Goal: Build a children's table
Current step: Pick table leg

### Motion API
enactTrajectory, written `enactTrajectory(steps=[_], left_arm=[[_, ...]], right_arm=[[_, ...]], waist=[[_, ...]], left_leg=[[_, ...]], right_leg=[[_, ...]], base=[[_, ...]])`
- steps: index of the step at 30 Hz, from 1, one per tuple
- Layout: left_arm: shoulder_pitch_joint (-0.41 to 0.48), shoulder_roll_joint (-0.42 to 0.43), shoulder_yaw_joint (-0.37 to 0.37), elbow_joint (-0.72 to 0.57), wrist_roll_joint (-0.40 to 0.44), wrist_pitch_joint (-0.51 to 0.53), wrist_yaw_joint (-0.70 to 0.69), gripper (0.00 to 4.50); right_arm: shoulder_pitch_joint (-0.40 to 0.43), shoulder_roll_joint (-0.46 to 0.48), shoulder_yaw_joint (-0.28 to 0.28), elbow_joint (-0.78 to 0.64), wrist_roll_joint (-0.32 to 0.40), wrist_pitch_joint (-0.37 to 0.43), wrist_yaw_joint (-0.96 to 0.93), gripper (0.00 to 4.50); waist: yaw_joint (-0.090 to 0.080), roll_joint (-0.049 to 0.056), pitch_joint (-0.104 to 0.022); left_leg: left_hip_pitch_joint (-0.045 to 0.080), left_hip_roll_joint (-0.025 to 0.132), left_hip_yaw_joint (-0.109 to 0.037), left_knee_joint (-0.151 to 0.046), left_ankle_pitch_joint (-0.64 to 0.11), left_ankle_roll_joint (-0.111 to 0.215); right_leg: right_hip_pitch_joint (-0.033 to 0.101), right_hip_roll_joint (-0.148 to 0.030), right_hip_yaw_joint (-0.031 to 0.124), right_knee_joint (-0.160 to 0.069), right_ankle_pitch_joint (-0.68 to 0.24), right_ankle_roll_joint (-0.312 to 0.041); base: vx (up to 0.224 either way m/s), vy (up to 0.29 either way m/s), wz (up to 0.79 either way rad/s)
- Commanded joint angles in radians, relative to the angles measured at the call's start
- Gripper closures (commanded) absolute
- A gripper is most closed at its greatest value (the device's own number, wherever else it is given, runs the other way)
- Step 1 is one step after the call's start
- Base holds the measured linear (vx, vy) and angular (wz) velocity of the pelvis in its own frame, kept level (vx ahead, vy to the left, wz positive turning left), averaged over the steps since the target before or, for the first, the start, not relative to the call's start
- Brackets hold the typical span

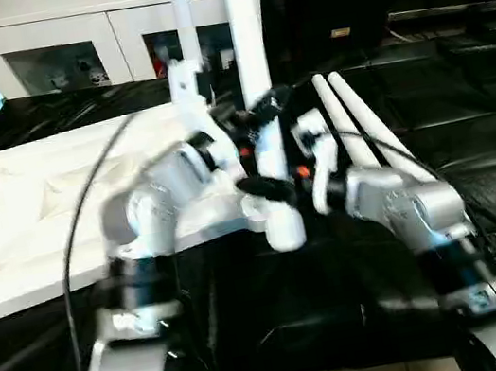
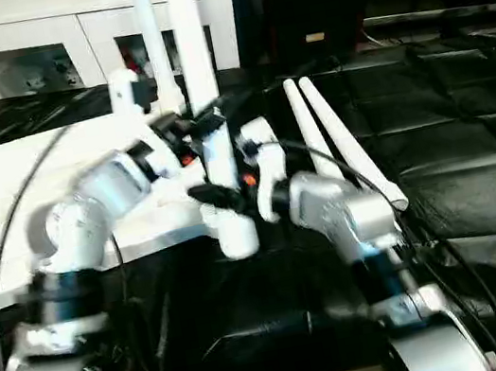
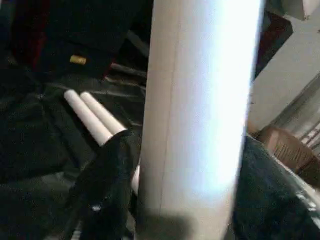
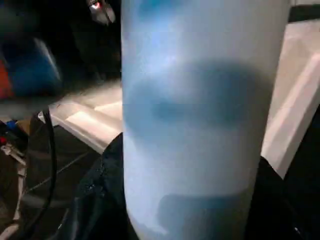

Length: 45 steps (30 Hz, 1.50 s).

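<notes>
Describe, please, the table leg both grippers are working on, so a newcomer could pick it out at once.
Start from the white table top lying ribbed side up on the black mat. At its near right corner one white tube leg stands upright, with the left gripper and right gripper around it. Two spare legs lie flat to its right; another stands behind.

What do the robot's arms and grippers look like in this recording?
Both the left arm and the right arm have silver-white rounded shells with black joint rings. Thin black cables loop along them. Each gripper has black fingers, with small orange-red marks near the wrists.
</notes>
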Motion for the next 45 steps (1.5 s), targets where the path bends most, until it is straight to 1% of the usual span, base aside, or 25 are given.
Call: enactTrajectory(steps=[1, 3, 6, 8, 9, 10, 11, 12, 13, 14, 16, 17, 19, 20, 21, 23, 27, 31, 32, 35, 36, 37, 39, 40, 45], left_arm=[[0.003, 0.002, -0.02, -0.011, 0.043, -0.014, 0.043, 1.92], [-0.001, 0.011, -0.031, -0.007, 0.074, -0.034, 0.061, 2.23], [-0.009, 0.021, -0.024, -0.001, 0.094, -0.058, 0.079, 2.53], [-0.015, 0.028, -0.014, 0.002, 0.1, -0.078, 0.084, 2.61], [-0.018, 0.031, -0.011, 0.005, 0.099, -0.085, 0.083, 2.61], [-0.02, 0.031, -0.01, 0.005, 0.098, -0.089, 0.082, 2.62], [-0.021, 0.032, -0.008, 0.006, 0.095, -0.092, 0.079, 2.64], [-0.021, 0.033, -0.008, 0.006, 0.094, -0.093, 0.076, 2.65], [-0.023, 0.034, -0.01, 0.006, 0.087, -0.092, 0.058, 2.65], [-0.025, 0.038, -0.013, 0.004, 0.071, -0.086, 0.022, 2.65], [-0.025, 0.042, -0.016, 0.002, 0.063, -0.084, 0.002, 2.65], [-0.025, 0.046, -0.021, 0.0, 0.053, -0.081, -0.022, 2.65], [-0.025, 0.069, -0.037, -0.009, 0.025, -0.068, -0.098, 2.65], [-0.026, 0.079, -0.041, -0.01, 0.014, -0.061, -0.126, 2.65], [-0.033, 0.086, -0.037, -0.003, 0.009, -0.059, -0.135, 2.65], [-0.049, 0.098, -0.031, 0.015, 0.014, -0.062, -0.136, 2.65], [-0.064, 0.112, -0.035, 0.017, 0.011, -0.055, -0.164, 2.65], [-0.06, 0.11, -0.05, -0.003, 0.003, -0.044, -0.186, 2.65], [-0.059, 0.108, -0.057, -0.008, 0.0, -0.041, -0.192, 2.65], [-0.054, 0.104, -0.072, -0.018, -0.005, -0.034, -0.207, 2.65], [-0.054, 0.104, -0.074, -0.019, -0.005, -0.034, -0.208, 2.65], [-0.05, 0.106, -0.083, -0.024, -0.003, -0.03, -0.219, 2.65], [-0.043, 0.111, -0.101, -0.033, 0.005, -0.024, -0.233, 2.65], [-0.043, 0.111, -0.101, -0.034, 0.006, -0.024, -0.233, 2.65], [-0.05, 0.126, -0.107, -0.035, 0.01, -0.019, -0.249, 2.65]], right_arm=[[-0.019, 0.005, -0.004, 0.016, -0.013, -0.02, -0.014, 2.64], [-0.022, 0.004, -0.003, 0.022, -0.019, -0.029, -0.015, 2.64], [-0.024, 0.002, -0.003, 0.027, -0.023, -0.036, -0.011, 2.64], [-0.02, -0.003, 0.0, 0.018, -0.026, -0.038, -0.006, 2.64], [-0.019, -0.005, 0.0, 0.016, -0.027, -0.039, -0.005, 2.64], [-0.019, -0.005, -0.001, 0.016, -0.028, -0.04, -0.006, 2.64], [-0.018, -0.007, -0.001, 0.016, -0.03, -0.042, -0.004, 2.64], [-0.017, -0.008, -0.001, 0.016, -0.03, -0.044, -0.002, 2.29], [-0.016, -0.011, -0.009, 0.014, -0.015, -0.032, 0.011, 2.08], [-0.006, -0.029, -0.01, -0.008, 0.014, -0.01, 0.057, 1.94], [0.0, -0.04, -0.006, -0.022, 0.023, 0.003, 0.082, 1.85], [0.008, -0.055, 0.002, -0.039, 0.028, 0.014, 0.109, 1.74], [0.033, -0.101, 0.027, -0.081, 0.033, 0.029, 0.171, 1.52], [0.042, -0.118, 0.034, -0.093, 0.035, 0.036, 0.193, 1.48], [0.048, -0.135, 0.04, -0.104, 0.038, 0.042, 0.211, 1.47], [0.053, -0.154, 0.044, -0.111, 0.038, 0.049, 0.226, 1.47], [0.05, -0.167, 0.031, -0.106, 0.032, 0.052, 0.21, 1.47], [0.045, -0.161, 0.034, -0.098, 0.02, 0.052, 0.2, 1.47], [0.043, -0.157, 0.037, -0.096, 0.017, 0.053, 0.2, 1.47], [0.032, -0.146, 0.039, -0.086, 0.013, 0.056, 0.192, 1.47], [0.031, -0.145, 0.039, -0.085, 0.013, 0.057, 0.191, 1.47], [0.026, -0.142, 0.037, -0.081, 0.016, 0.06, 0.19, 1.47], [0.017, -0.141, 0.037, -0.075, 0.021, 0.066, 0.193, 1.47], [0.016, -0.141, 0.037, -0.074, 0.022, 0.066, 0.193, 1.47], [0.011, -0.155, 0.052, -0.051, 0.003, 0.08, 0.197, 1.47]], waist=[[0.0, -0.008, -0.086], [0.001, -0.008, -0.087], [0.001, -0.006, -0.089], [0.001, -0.007, -0.088], [0.003, 0.005, -0.088], [0.0, -0.002, -0.088], [0.0, -0.002, -0.088], [0.0, -0.002, -0.088], [0.001, 0.002, -0.088], [0.0, 0.0, -0.088], [0.002, 0.0, -0.089], [0.001, 0.0, -0.088], [0.003, -0.003, -0.088], [0.005, -0.002, -0.089], [0.006, -0.002, -0.089], [0.004, -0.003, -0.088], [0.003, -0.004, -0.086], [0.001, -0.004, -0.088], [0.001, -0.007, -0.089], [0.001, -0.006, -0.089], [0.001, -0.006, -0.088], [0.001, -0.008, -0.089], [0.001, -0.006, -0.088], [0.001, -0.009, -0.088], [0.001, -0.008, -0.088]], left_leg=[[0.009, 0.008, 0.002, -0.058, -0.128, 0.028], [0.009, 0.008, 0.002, -0.059, -0.127, 0.028], [0.009, 0.009, 0.001, -0.058, -0.12, 0.026], [0.008, 0.007, 0.002, -0.057, -0.12, 0.027], [0.009, 0.007, 0.0, -0.057, -0.123, 0.025], [0.009, 0.007, 0.001, -0.057, -0.129, 0.025], [0.009, 0.007, 0.001, -0.057, -0.129, 0.025], [0.009, 0.007, 0.001, -0.057, -0.13, 0.025], [0.01, 0.007, 0.001, -0.057, -0.133, 0.025], [0.01, 0.007, 0.001, -0.058, -0.14, 0.025], [0.01, 0.008, 0.0, -0.057, -0.139, 0.027], [0.01, 0.007, 0.0, -0.057, -0.138, 0.033], [0.012, 0.007, 0.001, -0.057, -0.135, 0.038], [0.011, 0.006, 0.001, -0.056, -0.129, 0.039], [0.01, 0.007, 0.001, -0.056, -0.125, 0.041], [0.01, 0.007, 0.001, -0.055, -0.13, 0.039], [0.011, 0.007, 0.001, -0.056, -0.15, 0.03], [0.01, 0.006, 0.002, -0.055, -0.138, 0.029], [0.011, 0.007, 0.002, -0.055, -0.136, 0.03], [0.01, 0.008, 0.002, -0.054, -0.128, 0.037], [0.01, 0.008, 0.002, -0.055, -0.129, 0.037], [0.01, 0.009, 0.002, -0.055, -0.129, 0.036], [0.011, 0.009, 0.002, -0.055, -0.132, 0.035], [0.01, 0.009, 0.002, -0.055, -0.131, 0.034], [0.01, 0.007, 0.003, -0.054, -0.128, 0.033]], right_leg=[[0.07, -0.048, 0.037, -0.07, -0.186, -0.171], [0.07, -0.049, 0.036, -0.071, -0.184, -0.17], [0.07, -0.048, 0.036, -0.067, -0.163, -0.173], [0.071, -0.049, 0.036, -0.067, -0.156, -0.179], [0.07, -0.049, 0.036, -0.066, -0.157, -0.181], [0.07, -0.048, 0.036, -0.068, -0.155, -0.18], [0.071, -0.048, 0.036, -0.067, -0.152, -0.182], [0.071, -0.048, 0.036, -0.067, -0.15, -0.183], [0.071, -0.048, 0.035, -0.067, -0.152, -0.186], [0.072, -0.047, 0.035, -0.069, -0.158, -0.185], [0.073, -0.048, 0.035, -0.067, -0.148, -0.187], [0.073, -0.045, 0.035, -0.066, -0.135, -0.186], [0.074, -0.046, 0.035, -0.067, -0.14, -0.183], [0.075, -0.046, 0.036, -0.066, -0.136, -0.184], [0.074, -0.047, 0.036, -0.065, -0.134, -0.189], [0.073, -0.046, 0.035, -0.065, -0.14, -0.198], [0.072, -0.049, 0.035, -0.07, -0.192, -0.191], [0.072, -0.048, 0.035, -0.068, -0.174, -0.196], [0.072, -0.048, 0.035, -0.067, -0.169, -0.198], [0.071, -0.048, 0.035, -0.065, -0.16, -0.205], [0.071, -0.048, 0.035, -0.065, -0.161, -0.205], [0.072, -0.048, 0.035, -0.065, -0.16, -0.204], [0.071, -0.049, 0.036, -0.066, -0.169, -0.205], [0.072, -0.049, 0.036, -0.066, -0.171, -0.204], [0.072, -0.047, 0.036, -0.066, -0.172, -0.198]], base=[[0.0, 0.0, 0.0], [0.0, 0.0, 0.0], [0.0, 0.0, 0.0], [0.0, 0.0, 0.0], [0.0, 0.0, 0.0], [0.0, 0.0, 0.0], [0.0, 0.0, 0.0], [0.0, 0.0, 0.0], [0.0, 0.0, 0.0], [0.0, 0.0, 0.0], [0.0, 0.0, 0.0], [0.0, 0.0, 0.0], [0.0, 0.0, 0.0], [0.0, 0.0, 0.0], [0.0, 0.0, 0.0], [0.0, 0.0, 0.0], [0.0, 0.0, 0.0], [0.0, 0.0, 0.0], [0.0, 0.0, 0.0], [0.0, 0.0, 0.0], [0.0, 0.0, 0.0], [0.0, 0.0, 0.0], [0.0, 0.0, 0.0], [0.0, 0.0, 0.0], [0.0, 0.0, 0.0]])
